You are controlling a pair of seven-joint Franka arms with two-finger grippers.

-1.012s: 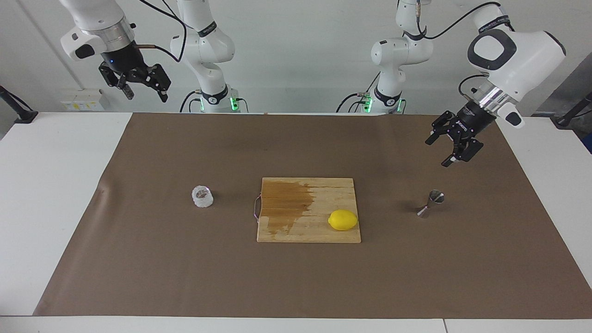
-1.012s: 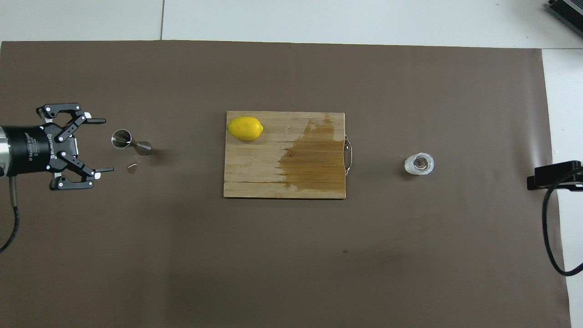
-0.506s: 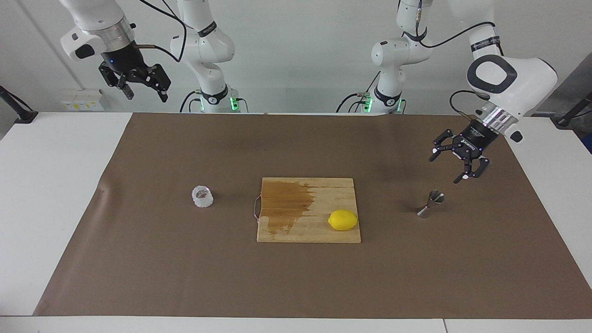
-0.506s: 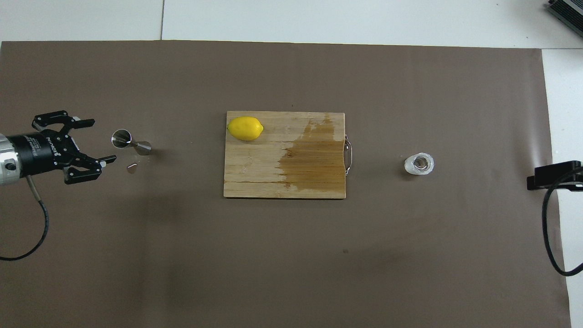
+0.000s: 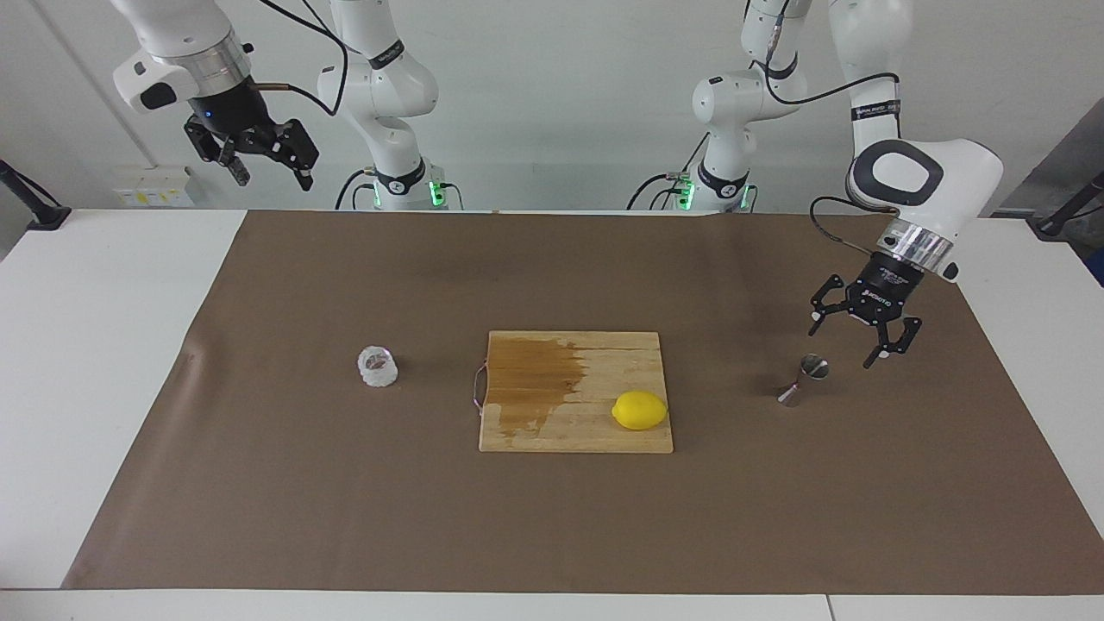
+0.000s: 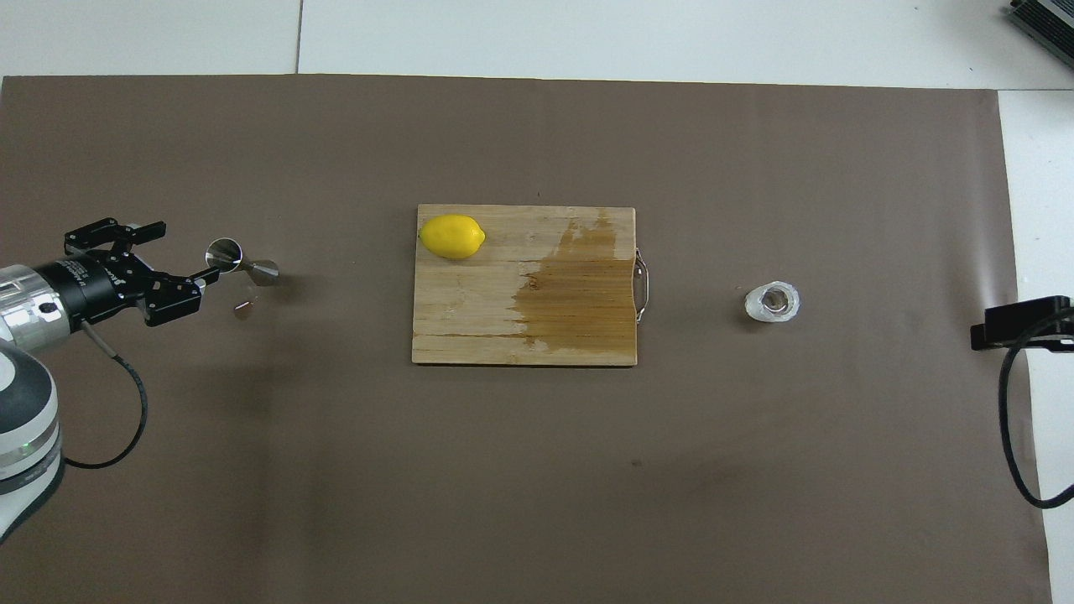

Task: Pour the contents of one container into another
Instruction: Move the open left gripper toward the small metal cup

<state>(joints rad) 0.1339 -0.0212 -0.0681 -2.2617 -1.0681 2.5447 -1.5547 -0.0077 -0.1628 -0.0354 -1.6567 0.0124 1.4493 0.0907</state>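
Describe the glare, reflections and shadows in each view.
Facing view: the steel jigger throws a soft shadow on the brown mat, and the cutting board shows a dark wet stain without glare. Overhead view: a bright glare patch falls on the mat's edge at the right arm's end, a small glint lies beside the jigger, and the open left gripper casts a faint shadow.

Bumpy glass cup (image 5: 377, 366) upright; steel jigger (image 5: 804, 379) standing.

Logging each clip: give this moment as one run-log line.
left gripper: open, above small steel hourglass jigger, not touching | right gripper: open, raised, waiting | small textured clear glass cup: on mat, untouched
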